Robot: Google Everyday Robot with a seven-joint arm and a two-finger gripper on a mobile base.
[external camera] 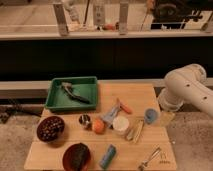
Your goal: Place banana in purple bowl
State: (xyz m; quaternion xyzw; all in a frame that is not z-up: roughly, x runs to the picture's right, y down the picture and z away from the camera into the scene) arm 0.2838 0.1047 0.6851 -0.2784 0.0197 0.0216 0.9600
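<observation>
Gripper [165, 117]: raised above the right edge of the table [150, 92], under the end of the white arm [186, 86], just beside the blue cup [151, 116]
Gripper opening: cannot tell how wide or how closed
Gripper hold: cannot tell whether anything is grasped; apart from the banana
Banana [135, 131]: lying flat on the table right of centre, just right of the white cup [120, 123], between that cup and the gripper, tilted with its upper end toward the blue cup
Purple bowl [50, 128]: on the left side of the table, below the green tray [72, 101], speckled inside, well apart from the banana
Between bowl and banana: small metal cup [84, 120], orange [98, 126], then the white cup
Red bowl [76, 156]: front edge, dark lump inside, near the purple bowl
Blue-green cylinder [107, 156]: lying near the front edge, right of the red bowl
Carrot [125, 107]: above the white cup, slanted
Green tray contents: dark objects, not identifiable
</observation>
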